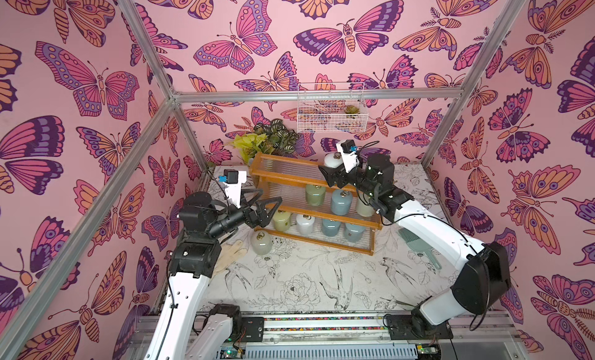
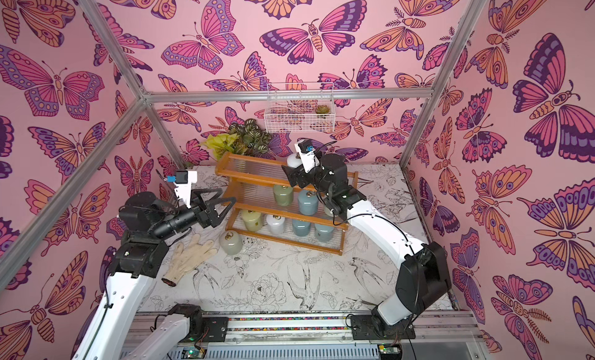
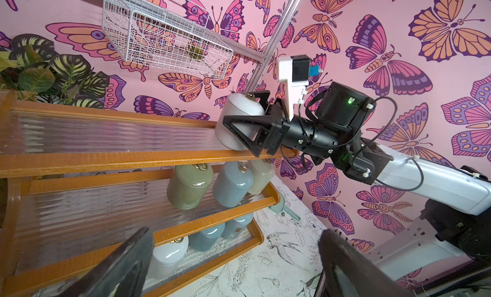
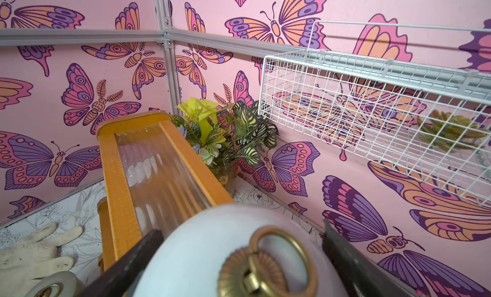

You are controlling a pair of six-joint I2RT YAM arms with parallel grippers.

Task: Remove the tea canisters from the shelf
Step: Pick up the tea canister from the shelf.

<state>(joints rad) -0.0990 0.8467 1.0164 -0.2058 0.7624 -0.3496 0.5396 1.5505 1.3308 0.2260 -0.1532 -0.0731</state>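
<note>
**Right claw bracketing the lone top-tier canister**

In both top views the right gripper point(image 1: 329, 173) is reaching across the orange-brown wooden three-tier shelf with ribbed clear plastic steps point(image 1: 283, 178). It is going for the white cylindrical canister point(image 1: 332, 159), which is standing alone near the middle of the top tier. The arm is coming in roughly level, likely so a lift will clear the wooden rail. The left gripper point(image 2: 228, 195) is hovering wide and empty beside the shelf's left end, probably waiting its turn. Three canisters are sitting on the middle step and four on the lowest. One pale grey-green jar point(image 2: 230, 243) is already standing on the floral-printed table point(image 2: 273, 287), near a knitted cream work glove point(image 2: 190, 258).

In the left wrist view the right gripper's black skeletal triangular fingers point(image 3: 249, 119) are straddling the white canister's rounded body, one on each side.

In the right wrist view the canister's gold ring-pull lid point(image 4: 265, 263) is filling the foreground between those fingers. The jaws are standing wide, but I cannot tell whether they are pressing on it. That smooth, curved wall is probably going to slip easily.
</note>
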